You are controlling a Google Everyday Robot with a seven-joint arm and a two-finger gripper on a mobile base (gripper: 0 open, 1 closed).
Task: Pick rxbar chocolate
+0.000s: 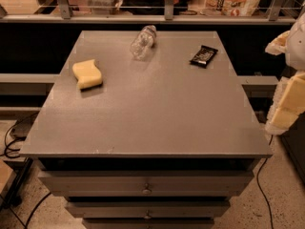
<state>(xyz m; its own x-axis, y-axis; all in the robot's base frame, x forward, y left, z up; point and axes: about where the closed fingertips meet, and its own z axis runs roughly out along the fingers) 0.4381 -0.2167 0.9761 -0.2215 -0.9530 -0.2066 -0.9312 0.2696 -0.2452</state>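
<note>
In the camera view the bar lies flat near the far right corner of the table, untouched. The bottle is on its side well to the bar's left, and the sponge is further left still. The gripper hangs off the table's right edge as part of a pale, blurred bulk, and whether it is spread or pressed together I cannot tell. It is well apart from the bar, which sits further back and to its left. The step looks like the approach, not yet begun. Next the gripper must swing in over the table, come above the bar, and line up across its narrow width.
</note>
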